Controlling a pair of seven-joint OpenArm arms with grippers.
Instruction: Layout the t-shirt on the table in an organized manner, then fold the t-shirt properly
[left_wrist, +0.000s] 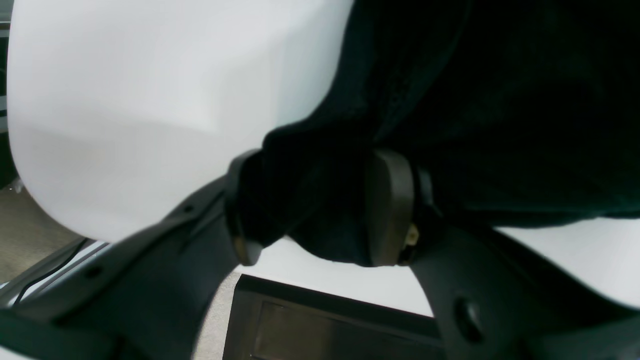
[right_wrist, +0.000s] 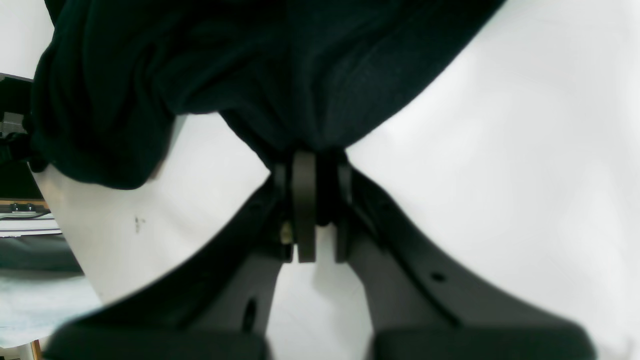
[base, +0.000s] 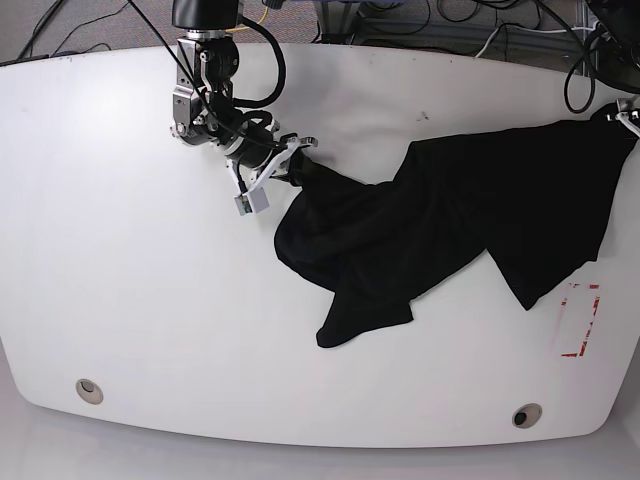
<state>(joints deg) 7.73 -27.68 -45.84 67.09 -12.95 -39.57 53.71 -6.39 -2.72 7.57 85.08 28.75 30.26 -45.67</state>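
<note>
The black t-shirt (base: 450, 220) lies crumpled across the right half of the white table (base: 150, 300), stretched between both arms. At the shirt's left end, my right gripper (right_wrist: 310, 165) (base: 298, 160) is shut on a thin pinch of the t-shirt (right_wrist: 250, 65), its fingers pressed together. At the table's far right edge, my left gripper (left_wrist: 310, 205) (base: 622, 118) is shut on a thick wad of the t-shirt (left_wrist: 500, 100), and the cloth fills the gap between its fingers (left_wrist: 387, 205). A loose flap hangs toward the front at the middle.
Red tape corner marks (base: 580, 320) sit on the table at the right, just below the shirt's hem. Two round grommet holes (base: 88, 390) (base: 527, 414) lie near the front edge. Cables run along the floor behind the table.
</note>
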